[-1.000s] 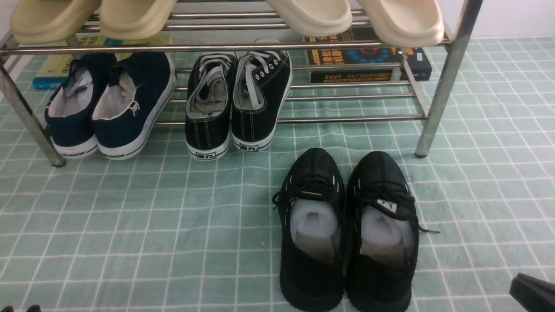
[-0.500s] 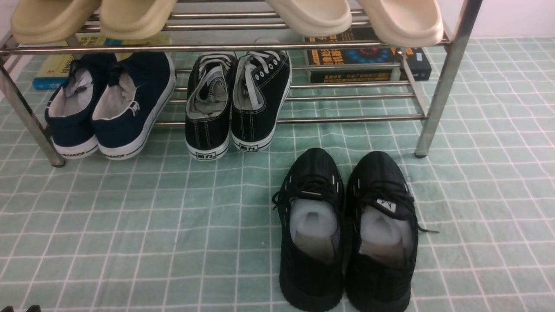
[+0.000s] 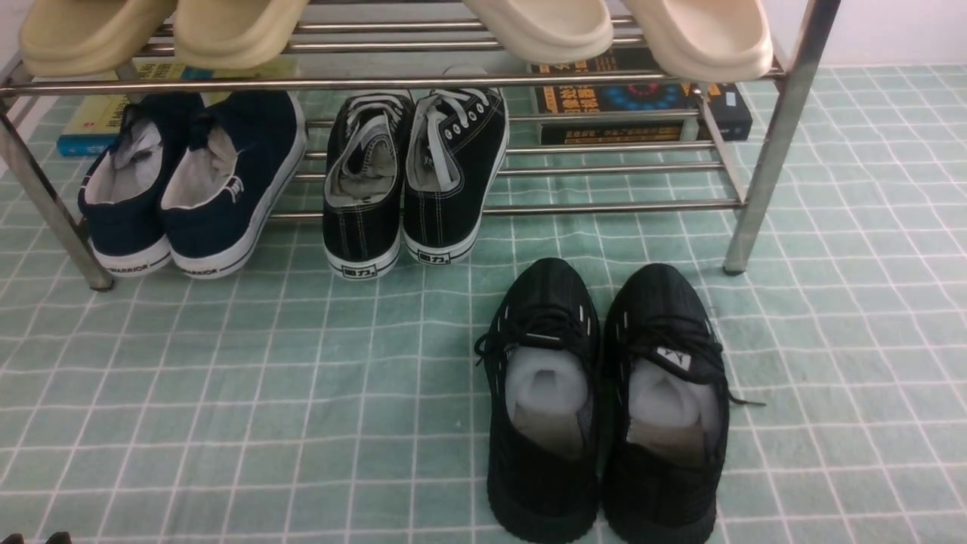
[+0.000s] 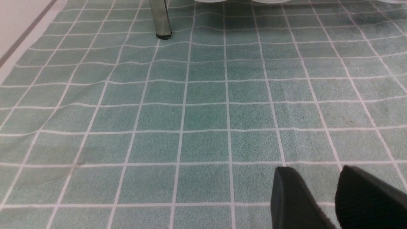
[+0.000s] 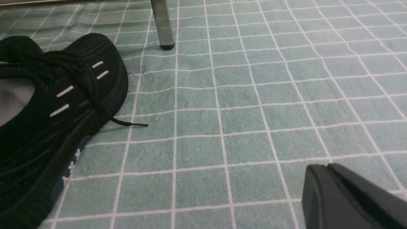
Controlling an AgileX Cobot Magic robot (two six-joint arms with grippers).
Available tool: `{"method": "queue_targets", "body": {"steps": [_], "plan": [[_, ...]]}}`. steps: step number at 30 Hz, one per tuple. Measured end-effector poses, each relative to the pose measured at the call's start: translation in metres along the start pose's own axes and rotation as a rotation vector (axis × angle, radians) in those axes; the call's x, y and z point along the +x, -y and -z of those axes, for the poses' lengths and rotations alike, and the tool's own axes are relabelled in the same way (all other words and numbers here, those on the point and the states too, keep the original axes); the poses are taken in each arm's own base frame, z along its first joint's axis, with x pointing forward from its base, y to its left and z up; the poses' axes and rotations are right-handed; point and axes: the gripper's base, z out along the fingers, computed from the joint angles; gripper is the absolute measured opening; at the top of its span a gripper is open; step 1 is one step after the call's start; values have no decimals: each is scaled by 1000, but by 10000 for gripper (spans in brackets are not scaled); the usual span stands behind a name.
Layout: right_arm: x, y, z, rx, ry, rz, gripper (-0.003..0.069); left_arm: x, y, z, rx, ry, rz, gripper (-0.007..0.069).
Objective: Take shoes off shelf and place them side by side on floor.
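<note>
The 2 black mesh shoes (image 3: 604, 400) are seen standing on the floor (image 3: 227, 393), side by side and touching along their inner flanks, toes pointed toward the shelf (image 3: 763, 159) and heels toward the near edge of the front view. Pale lining is visible in both openings. A loose lace end is trailed onto the floor from the right-hand shoe. The pair is placed just in front of the right half of the shelf, close to its front right post, and is not touched by either arm.

On the lower tier of the shelf, a pair of black canvas sneakers (image 3: 415, 181) is observed near the middle, heels overhanging the front tube, with a pair of navy slip-ons (image 3: 193, 181) at the left end. The upper tier is occupied by 4 cream slippers (image 3: 544, 30). Books (image 3: 642, 106) are noted behind the shelf.

The left end effector (image 4: 321, 197) is recorded in the left wrist view with a clear gap between its 2 fingers, nothing between them, above bare floor. The right end effector (image 5: 337, 190) is shown in the right wrist view with its fingers pressed together, empty, well apart from the shoe beside it.
</note>
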Motion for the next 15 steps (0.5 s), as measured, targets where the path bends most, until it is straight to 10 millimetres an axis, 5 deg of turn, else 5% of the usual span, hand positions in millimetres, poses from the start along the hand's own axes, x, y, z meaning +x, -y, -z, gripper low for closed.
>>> {"method": "queue_targets", "body": {"steps": [15], "plan": [[0,-3,0,-53,-7,3,40,0,0,0,0,0,0,242]]}}
